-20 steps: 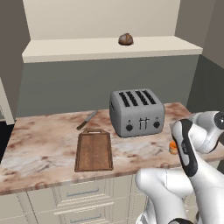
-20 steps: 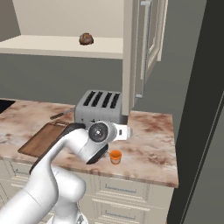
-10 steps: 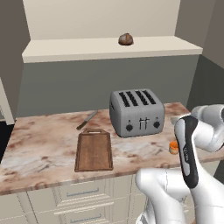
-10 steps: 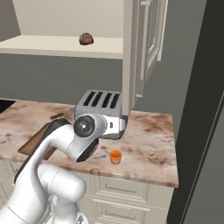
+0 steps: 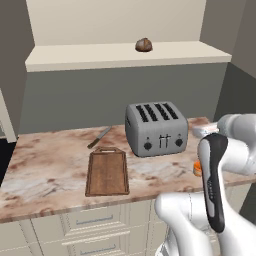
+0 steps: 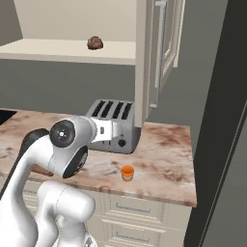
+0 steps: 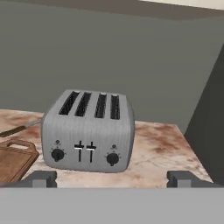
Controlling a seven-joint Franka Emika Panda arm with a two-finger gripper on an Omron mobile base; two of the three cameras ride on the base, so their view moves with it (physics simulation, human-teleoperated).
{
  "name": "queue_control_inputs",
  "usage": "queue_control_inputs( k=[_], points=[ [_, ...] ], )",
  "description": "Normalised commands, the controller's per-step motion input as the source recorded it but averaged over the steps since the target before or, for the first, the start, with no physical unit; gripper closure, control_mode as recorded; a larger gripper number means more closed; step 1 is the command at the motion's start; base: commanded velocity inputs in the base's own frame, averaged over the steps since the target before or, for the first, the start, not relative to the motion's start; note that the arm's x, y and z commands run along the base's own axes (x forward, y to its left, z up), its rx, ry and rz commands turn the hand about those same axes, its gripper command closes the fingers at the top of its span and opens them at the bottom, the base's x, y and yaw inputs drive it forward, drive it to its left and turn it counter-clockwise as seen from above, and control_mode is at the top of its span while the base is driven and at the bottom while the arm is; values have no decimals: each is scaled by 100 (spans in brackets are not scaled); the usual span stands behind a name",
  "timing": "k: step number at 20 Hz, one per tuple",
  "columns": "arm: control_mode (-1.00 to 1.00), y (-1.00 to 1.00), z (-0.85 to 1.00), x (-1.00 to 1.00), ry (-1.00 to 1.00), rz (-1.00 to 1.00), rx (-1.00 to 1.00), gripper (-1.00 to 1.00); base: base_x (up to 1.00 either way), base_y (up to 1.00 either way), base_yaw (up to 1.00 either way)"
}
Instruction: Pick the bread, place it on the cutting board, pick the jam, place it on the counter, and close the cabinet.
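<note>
The bread, a small brown roll, lies on the cream shelf of the open cabinet. On the marbled counter the dark cutting board lies flat and bare, left of the toaster. The jam, a small orange jar, stands upright on the counter near its front edge; in the left base view the jam is half hidden by my arm. My gripper is open with nothing in it. It hovers above the counter, facing the toaster's front, well apart from the jam.
A grey four-slot toaster stands mid-counter. A knife lies behind the board. The cabinet door juts out over the counter's right end. A dark tall wall bounds the right side. Drawers run below the counter.
My arm has folded back and swung left, away from the jam, lifting the hand to face the toaster. The jam, bread and board have not moved.
</note>
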Motion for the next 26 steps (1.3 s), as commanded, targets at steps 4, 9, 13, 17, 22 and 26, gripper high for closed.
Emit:
queue_control_inputs(
  k=[4, 9, 13, 17, 22, 26],
  points=[
    [-100, 21, 63, -47, 0, -6, 0, -100, 0, 0, 0],
    [-100, 14, 63, -52, 0, -7, 0, -100, 0, 0, 0],
    [-100, 14, 61, -49, 1, -8, 0, -100, 0, 0, 0],
    [-100, 24, 52, -26, 1, 0, 0, -100, 0, 0, 0],
    [-100, 28, 47, -5, 0, 0, 0, -100, 0, 0, 0],
    [-100, 20, 40, 0, 0, 4, 0, -100, 0, 0, 0]
  ],
)
